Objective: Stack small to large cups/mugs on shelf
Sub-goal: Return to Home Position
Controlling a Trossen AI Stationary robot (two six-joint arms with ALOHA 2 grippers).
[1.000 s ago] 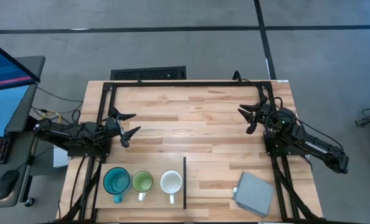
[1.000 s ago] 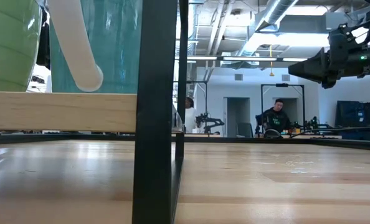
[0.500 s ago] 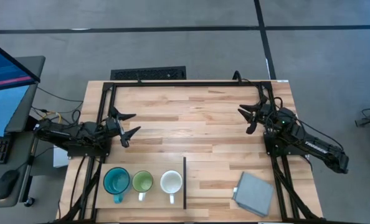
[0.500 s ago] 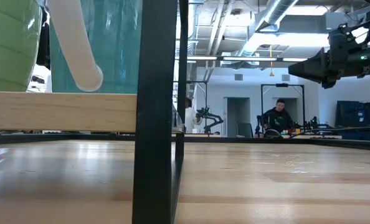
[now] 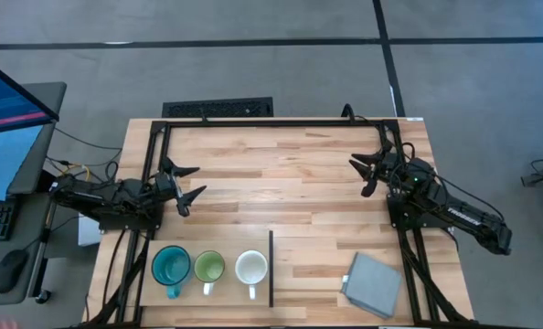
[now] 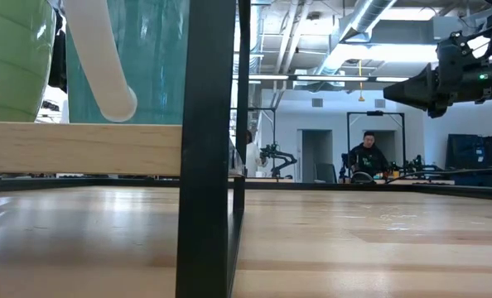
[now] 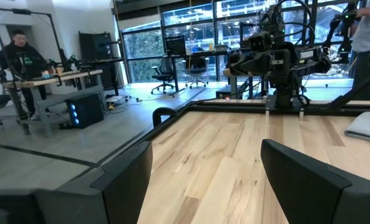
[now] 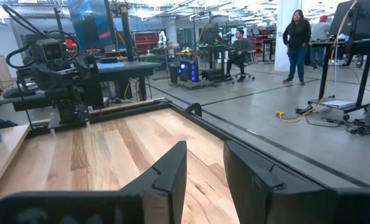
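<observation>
Left claw, right claw: both hung empty, spread open, well clear of shelf. White mug seemed near shelf's edge; a worktop jolt could topple it.

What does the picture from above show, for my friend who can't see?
A teal mug, green mug and white mug stand in a row on the pale shelf. The left gripper and right gripper wait apart, fingers open.

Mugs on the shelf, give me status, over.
Left gripper and right gripper at opposite sides of the table, jaws open, empty. Teal mug, green mug, white mug upright in a row on the shelf. Grey pad lies apart, beside the shelf.
</observation>
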